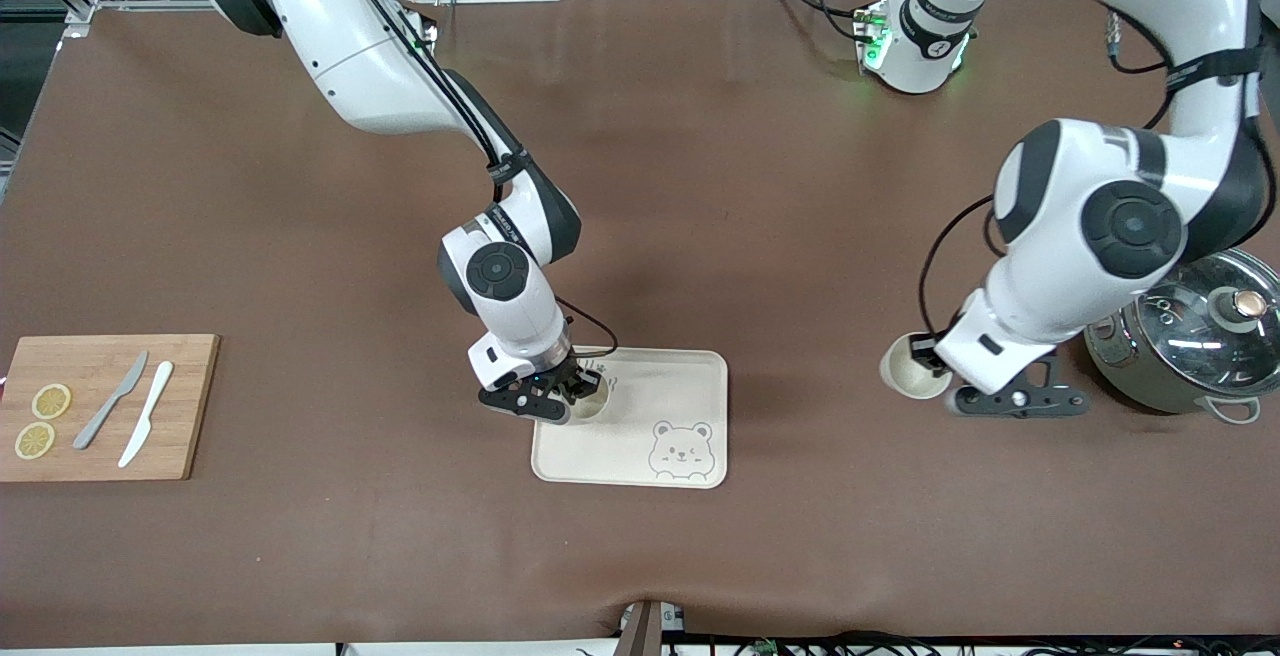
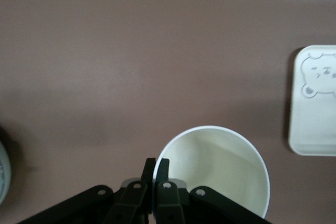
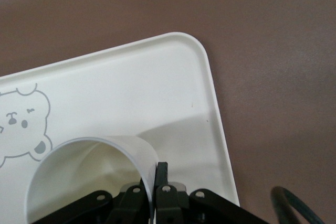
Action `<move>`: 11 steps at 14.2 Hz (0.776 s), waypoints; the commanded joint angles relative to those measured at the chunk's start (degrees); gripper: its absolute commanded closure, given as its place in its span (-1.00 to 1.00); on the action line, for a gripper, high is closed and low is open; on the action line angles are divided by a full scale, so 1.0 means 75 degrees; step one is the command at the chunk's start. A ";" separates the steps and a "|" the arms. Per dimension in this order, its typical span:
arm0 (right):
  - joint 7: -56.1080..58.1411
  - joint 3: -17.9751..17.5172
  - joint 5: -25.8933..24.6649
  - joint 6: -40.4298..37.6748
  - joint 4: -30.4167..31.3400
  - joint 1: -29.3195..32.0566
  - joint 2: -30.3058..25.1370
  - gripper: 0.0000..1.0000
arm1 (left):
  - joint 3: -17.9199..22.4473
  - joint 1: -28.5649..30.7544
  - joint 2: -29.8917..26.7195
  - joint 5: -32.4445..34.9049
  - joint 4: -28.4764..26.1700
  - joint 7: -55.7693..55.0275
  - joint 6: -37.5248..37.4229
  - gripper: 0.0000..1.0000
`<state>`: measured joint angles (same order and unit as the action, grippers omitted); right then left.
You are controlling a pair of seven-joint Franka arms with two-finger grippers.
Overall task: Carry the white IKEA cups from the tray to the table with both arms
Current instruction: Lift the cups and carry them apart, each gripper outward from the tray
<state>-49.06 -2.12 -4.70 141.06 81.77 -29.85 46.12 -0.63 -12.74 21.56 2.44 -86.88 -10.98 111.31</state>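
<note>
My right gripper (image 1: 582,391) is shut on the rim of one white cup (image 1: 592,404), over the cream bear-printed tray (image 1: 690,391), at the tray's end toward the right arm. In the right wrist view the cup (image 3: 79,171) hangs over the tray (image 3: 173,87) with the gripper (image 3: 156,174) pinching its wall. My left gripper (image 1: 938,354) is shut on the rim of the second white cup (image 1: 912,368), over bare table toward the left arm's end. In the left wrist view that cup (image 2: 220,166) is pinched by the gripper (image 2: 156,169); the tray (image 2: 315,103) shows at the edge.
A steel pot with a glass lid (image 1: 1195,341) stands close beside the left gripper. A wooden cutting board (image 1: 110,406) with two lemon slices, a grey knife and a white knife lies at the right arm's end. The table is brown.
</note>
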 commanded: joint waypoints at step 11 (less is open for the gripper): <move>0.2448 -0.0081 0.0896 -0.3749 0.0907 0.1517 -0.3240 1.00 | -0.0126 0.1311 -0.2815 -0.0055 -0.5065 0.1405 0.2828 1.00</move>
<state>-35.09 -1.82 0.87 112.51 82.42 -21.26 26.42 -0.76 -4.79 5.00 2.44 -118.22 -1.94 128.89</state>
